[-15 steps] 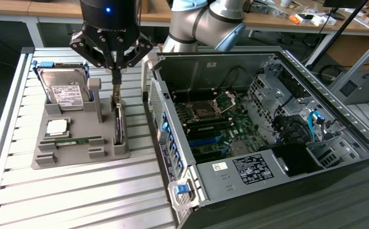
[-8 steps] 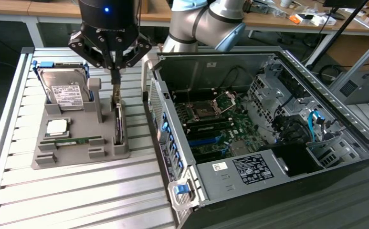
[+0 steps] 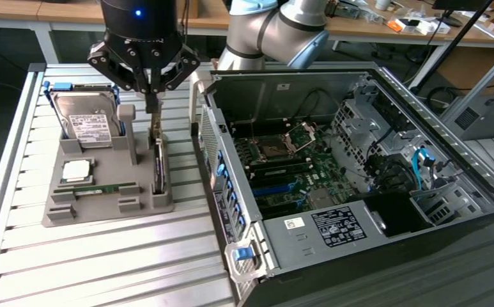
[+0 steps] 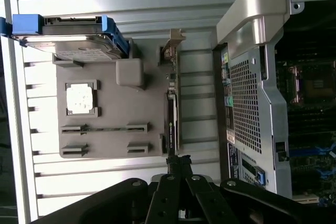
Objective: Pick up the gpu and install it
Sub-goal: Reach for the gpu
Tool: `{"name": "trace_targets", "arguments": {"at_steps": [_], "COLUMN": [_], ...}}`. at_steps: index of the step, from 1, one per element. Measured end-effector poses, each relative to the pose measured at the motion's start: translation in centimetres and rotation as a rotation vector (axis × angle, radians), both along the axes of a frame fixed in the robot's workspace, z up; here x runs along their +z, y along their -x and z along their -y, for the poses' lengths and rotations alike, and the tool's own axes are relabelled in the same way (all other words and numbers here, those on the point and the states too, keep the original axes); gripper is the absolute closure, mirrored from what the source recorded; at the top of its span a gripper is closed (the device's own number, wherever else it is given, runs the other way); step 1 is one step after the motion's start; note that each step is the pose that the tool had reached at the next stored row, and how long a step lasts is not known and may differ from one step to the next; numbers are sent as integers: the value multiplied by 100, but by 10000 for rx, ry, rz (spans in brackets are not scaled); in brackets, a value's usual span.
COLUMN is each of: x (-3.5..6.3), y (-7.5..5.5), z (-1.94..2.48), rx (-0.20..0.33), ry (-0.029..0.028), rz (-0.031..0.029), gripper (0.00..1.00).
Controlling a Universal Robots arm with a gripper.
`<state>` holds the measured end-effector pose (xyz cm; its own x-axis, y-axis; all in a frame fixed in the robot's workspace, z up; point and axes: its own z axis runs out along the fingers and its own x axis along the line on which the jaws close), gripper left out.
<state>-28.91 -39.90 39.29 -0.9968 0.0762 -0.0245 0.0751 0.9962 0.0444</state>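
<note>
Fingers [image 3: 150, 101] were pressed together, pointing straight down over the gpu's [image 3: 158, 167] upper edge; whether they touched it could not be told.

Counter [image 3: 101, 256]: ribbed aluminium slats, matte silver, running across the exterior view.
Computer case [image 3: 264, 89]: grey sheet-metal tower lying on its side with its interior exposed, perforated panel on the wall facing the fixture, green motherboard [image 3: 289, 166] inside.
Fixture [image 3: 101, 208]: grey moulded plastic block with shaped pockets, at the exterior view's left of the case.
Hard drive [image 3: 89, 121]: boxy, silver, white label, blue carrier, leaning upright in the fixture's far pocket.
Gpu: thin dark card standing on its long edge in the slot along the fixture side nearest the case, metal bracket at the far end.
Processor chip [image 3: 77, 169]: square, silver, flat in its pocket.
Memory stick [image 3: 93, 189]: narrow, green, in a slot.

Clearance: a narrow strip of bare slats separated the fixture from the case wall; open room above the card.

Arm [image 3: 272, 29]: grey jointed links stood behind the case's far edge; the black gripper [image 3: 151, 110] hung vertically over the fixture.
</note>
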Motion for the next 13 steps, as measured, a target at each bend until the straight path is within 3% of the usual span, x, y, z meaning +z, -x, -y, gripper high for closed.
{"name": "trace_targets", "arguments": {"at_steps": [13], "x": [0], "y": [33], "z": [0], "rx": [0], "ry": [0], "rz": [0], "gripper": [90]}}
